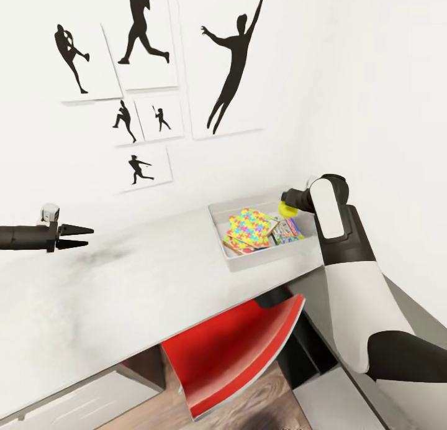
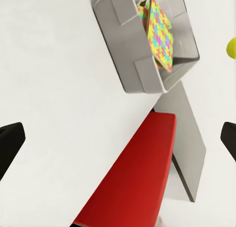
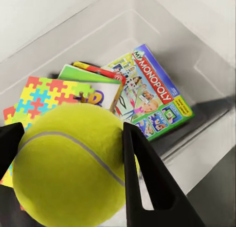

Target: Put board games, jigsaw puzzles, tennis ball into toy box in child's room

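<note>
While my right gripper (image 3: pixel 73 173) clamped the tennis ball (image 3: pixel 69 168) above the toy box (image 1: pixel 218 222) holding puzzles and games, my left gripper (image 1: pixel 84 237) stood open.

The yellow-green tennis ball (image 3: pixel 69 165) looks felted and matt, with a pale seam, between smooth matt black plastic fingers (image 3: pixel 147 183). The printed cardboard board game box (image 3: pixel 147 101) has a slight sheen. The long grey plastic toy box (image 1: pixel 248 260) is smooth and dull. The white tabletop (image 1: pixel 124 293) looks matt and faintly smudged grey. The red chair shell (image 1: pixel 236 349) is glossy; the floor (image 1: pixel 248 411) shows wood grain.
</note>
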